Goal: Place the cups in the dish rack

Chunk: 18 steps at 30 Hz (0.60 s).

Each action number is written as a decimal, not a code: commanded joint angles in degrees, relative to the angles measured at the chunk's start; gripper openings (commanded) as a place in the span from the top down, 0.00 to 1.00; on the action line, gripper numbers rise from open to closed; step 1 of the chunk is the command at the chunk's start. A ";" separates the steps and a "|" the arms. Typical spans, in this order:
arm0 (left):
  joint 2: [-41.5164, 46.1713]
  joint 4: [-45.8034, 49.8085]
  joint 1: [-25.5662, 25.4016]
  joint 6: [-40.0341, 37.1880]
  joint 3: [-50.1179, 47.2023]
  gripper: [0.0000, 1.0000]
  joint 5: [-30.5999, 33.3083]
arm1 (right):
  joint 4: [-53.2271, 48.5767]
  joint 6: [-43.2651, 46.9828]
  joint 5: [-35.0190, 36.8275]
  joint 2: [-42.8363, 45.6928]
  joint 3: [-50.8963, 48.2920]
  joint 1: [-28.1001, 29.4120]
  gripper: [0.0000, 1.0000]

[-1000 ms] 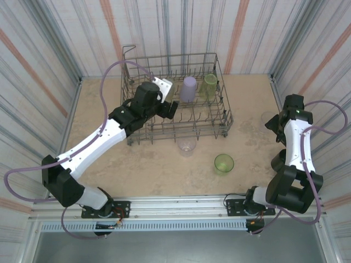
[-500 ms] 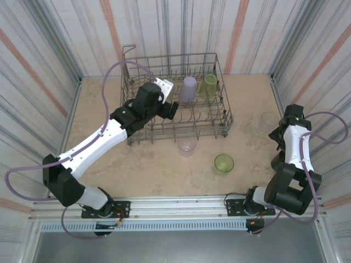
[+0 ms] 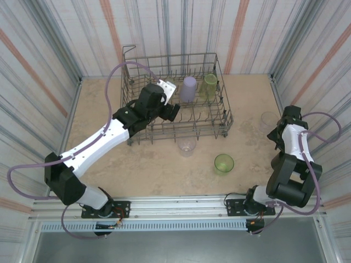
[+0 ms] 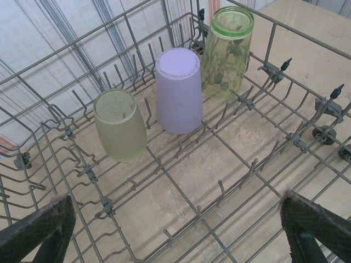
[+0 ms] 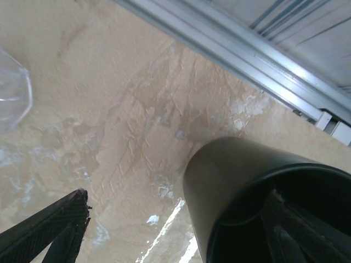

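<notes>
Folded in tighter, my right gripper [image 5: 175, 197] straddles the dark cup [image 5: 236, 164] at lower right, fingers wide, one inside its mouth. Left gripper [image 4: 175, 200] gapes over the dish rack [image 4: 159, 163].

Right arm [image 3: 296, 156] swung in from wall, forearm steeper. Right hand [image 3: 277, 133] drawn nearer, just beside clear cup [image 3: 269, 119]. Left hand [image 3: 173, 111] edged slightly right over dish rack [image 3: 224, 109].
</notes>
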<state>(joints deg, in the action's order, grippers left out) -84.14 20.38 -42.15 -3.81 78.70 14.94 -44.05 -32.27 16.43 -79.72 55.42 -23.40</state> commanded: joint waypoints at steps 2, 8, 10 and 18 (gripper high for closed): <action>-1.33 0.89 -1.07 -3.13 0.47 0.01 3.20 | 0.28 -0.02 -1.86 -2.40 -0.82 -0.55 0.17; -2.32 0.89 -1.71 -3.70 0.30 0.01 3.61 | 2.45 -0.51 -3.93 -3.85 -2.19 -0.58 0.28; -2.74 1.04 -1.86 -3.81 0.49 0.02 3.86 | 2.54 -0.56 -3.70 -4.50 -2.24 -0.53 0.35; -2.88 1.15 -1.93 -3.93 0.43 0.01 4.80 | 0.96 -1.54 -1.18 -7.67 -1.78 -0.53 0.84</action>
<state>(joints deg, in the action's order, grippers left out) -87.00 21.21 -43.64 -6.50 78.70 18.13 -41.95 -33.26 14.04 -86.15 54.06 -23.81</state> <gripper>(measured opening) 0.986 0.197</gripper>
